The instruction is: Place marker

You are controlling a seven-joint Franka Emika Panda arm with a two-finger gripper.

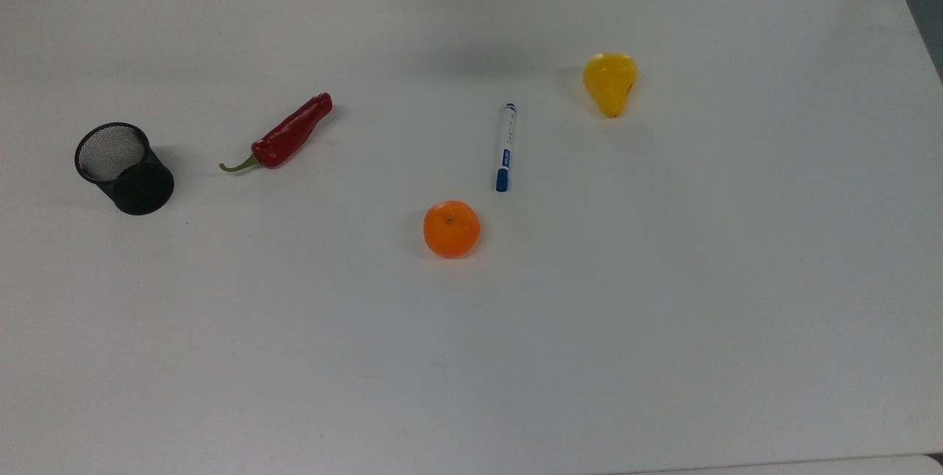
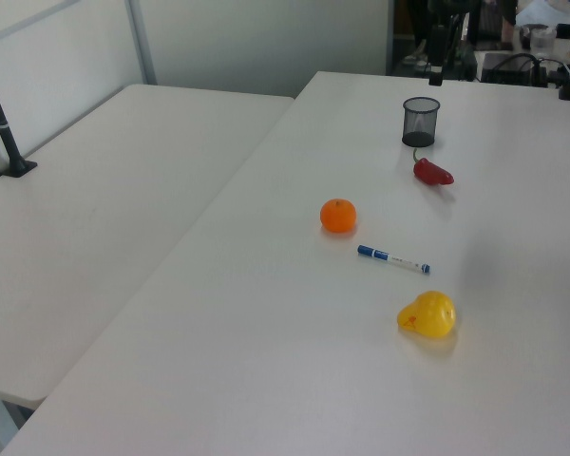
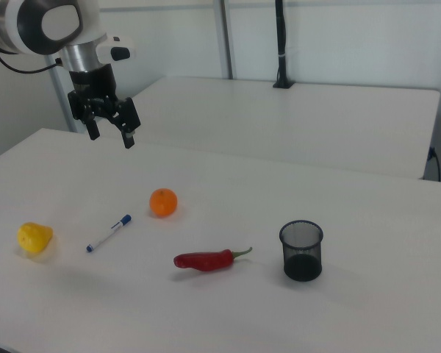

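A slim white marker with a blue cap (image 1: 505,147) lay flat near the middle of the white table (image 1: 663,313).
We saw the black two-finger gripper (image 3: 110,134) hanging above the table's edge, fingers apart, holding nothing, well apart from the marker.

On the surface (image 1: 663,276) right now: one marker (image 1: 505,147), one red chili (image 1: 286,135), one orange (image 1: 451,229). One yellow pear (image 1: 610,82) too, plus one black mesh cup (image 1: 124,168). Five things, one of each.
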